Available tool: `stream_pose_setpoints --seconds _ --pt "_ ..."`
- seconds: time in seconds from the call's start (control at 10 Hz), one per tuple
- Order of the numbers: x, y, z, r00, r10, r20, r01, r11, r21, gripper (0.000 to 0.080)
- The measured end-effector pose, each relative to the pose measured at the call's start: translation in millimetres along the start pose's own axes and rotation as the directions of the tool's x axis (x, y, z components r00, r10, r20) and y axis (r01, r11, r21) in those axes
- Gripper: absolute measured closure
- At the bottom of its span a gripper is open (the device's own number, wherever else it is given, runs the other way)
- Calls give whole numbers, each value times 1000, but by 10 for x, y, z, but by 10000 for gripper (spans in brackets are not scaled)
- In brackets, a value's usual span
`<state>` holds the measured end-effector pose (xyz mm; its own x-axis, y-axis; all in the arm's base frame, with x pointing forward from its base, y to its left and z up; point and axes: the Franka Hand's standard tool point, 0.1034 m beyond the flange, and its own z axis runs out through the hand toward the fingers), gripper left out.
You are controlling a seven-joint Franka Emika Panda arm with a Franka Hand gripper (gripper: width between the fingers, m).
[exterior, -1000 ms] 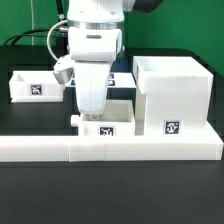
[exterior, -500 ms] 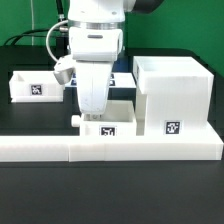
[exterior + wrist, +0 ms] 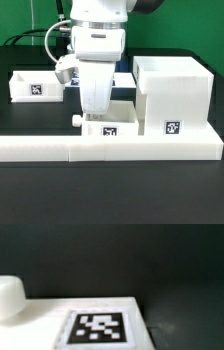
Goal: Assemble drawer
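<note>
The drawer's tall white case [image 3: 172,95] stands at the exterior view's right with a square tag low on its front. A small tagged tray [image 3: 112,127] with a knob [image 3: 79,119] sits just to the left of the case. My gripper [image 3: 96,113] reaches straight down into this tray, and its fingertips are hidden by the tray's wall. The wrist view shows the tray's tag [image 3: 98,327] and its knob [image 3: 8,297] close up, with no fingers in sight. A second tagged tray [image 3: 35,88] lies at the back left.
The long low white border wall [image 3: 110,150] runs along the front, right before the tray and the case. Dark table [image 3: 40,195] lies in front of it. Cables hang behind the arm at the back left.
My gripper and the middle tray have shifted slightly toward the exterior view's right, closer to the case. The case and the left tray have not moved.
</note>
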<state>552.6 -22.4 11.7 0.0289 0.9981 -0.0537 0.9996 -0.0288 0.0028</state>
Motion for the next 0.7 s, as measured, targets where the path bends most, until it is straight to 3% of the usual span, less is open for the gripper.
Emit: stream_pose_setpoints --seconds 0.1,0.6,0.7 --pt "-5 18 -29 1000 -2 7 2 1000 26 757" --pt "23 -2 -55 1000 19 6 -19 999 38 757" --pt "37 5 -63 999 39 2 -39 999 19 757"
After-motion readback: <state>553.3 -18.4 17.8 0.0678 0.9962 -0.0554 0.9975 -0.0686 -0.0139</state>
